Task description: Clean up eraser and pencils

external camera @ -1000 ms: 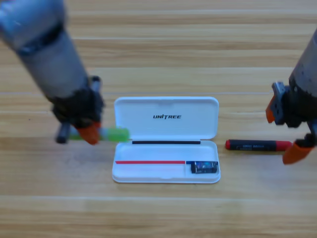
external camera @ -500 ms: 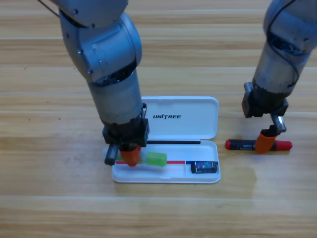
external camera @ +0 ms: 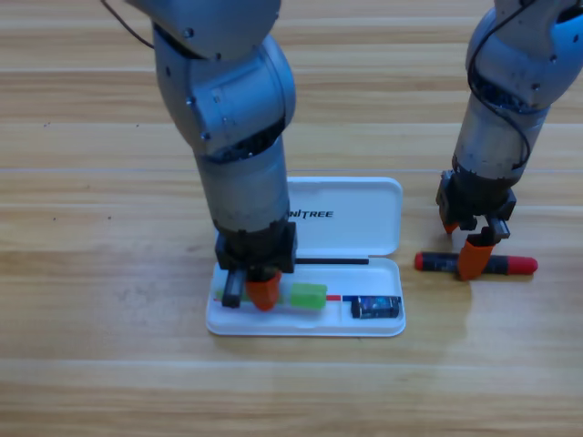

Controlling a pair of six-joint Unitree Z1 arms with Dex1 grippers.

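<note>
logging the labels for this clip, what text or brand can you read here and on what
"NITREE": printed in black on the inside of the white case lid; the left arm hides the start of the word.
Printing on the black middle of the red-ended pencil: too small to read.
Blue wrapper of the eraser: nothing legible.

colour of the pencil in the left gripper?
Light green pencil, high view.
</note>
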